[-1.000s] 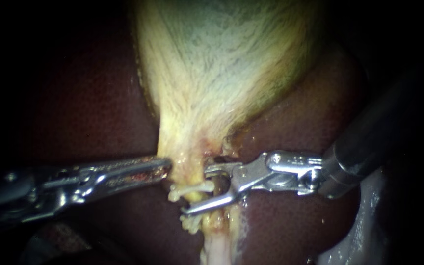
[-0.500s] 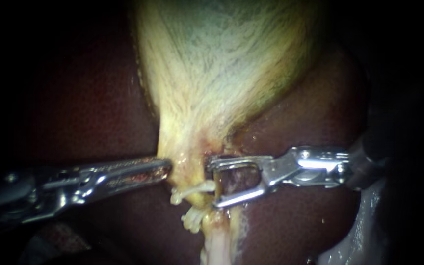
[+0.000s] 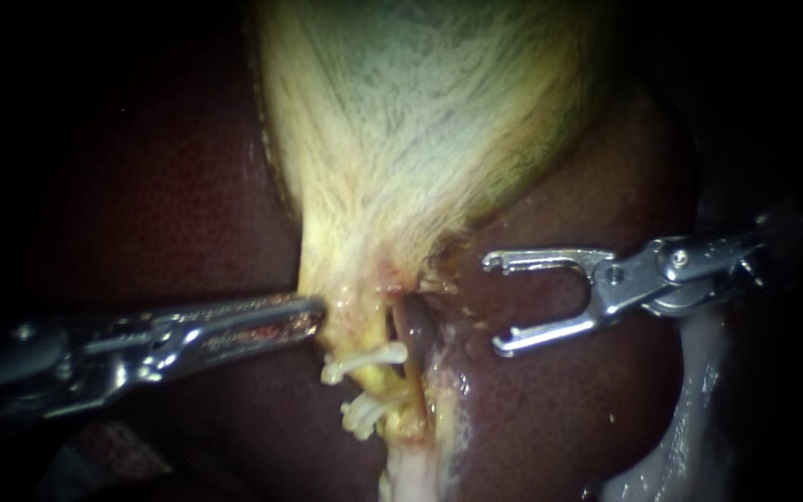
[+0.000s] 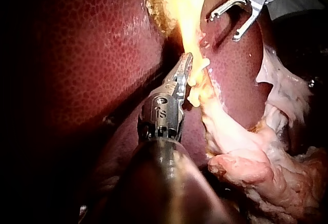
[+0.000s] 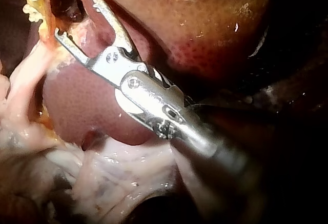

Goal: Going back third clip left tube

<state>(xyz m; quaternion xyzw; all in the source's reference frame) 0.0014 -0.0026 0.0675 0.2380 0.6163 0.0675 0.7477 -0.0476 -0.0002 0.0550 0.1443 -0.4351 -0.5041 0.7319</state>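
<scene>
The pale yellow gallbladder (image 3: 420, 139) narrows down to a neck between lobes of dark red liver (image 3: 169, 186). My left instrument (image 3: 316, 316) is shut on the neck's left side; the left wrist view shows the same instrument (image 4: 185, 66) closed on yellow tissue. Below it, three white clips (image 3: 364, 358) (image 3: 362, 416) cross the left tube (image 3: 385, 383). A thin reddish tube (image 3: 405, 339) runs just to its right. My right instrument (image 3: 496, 302) hangs over the liver to the right of both tubes, jaws open and empty; the same instrument (image 5: 77, 15) shows them apart from the tissue.
Pale loose tissue (image 3: 690, 418) lies at the lower right, also seen as tissue (image 4: 266, 167) beside the left shaft. The right instrument (image 4: 224, 27) appears far ahead of the left one. Liver surrounds the neck on both sides.
My right instrument has pulled back to the right, off the tube and out over the liver, jaws still open and holding nothing. The left instrument and the clips have not moved.
</scene>
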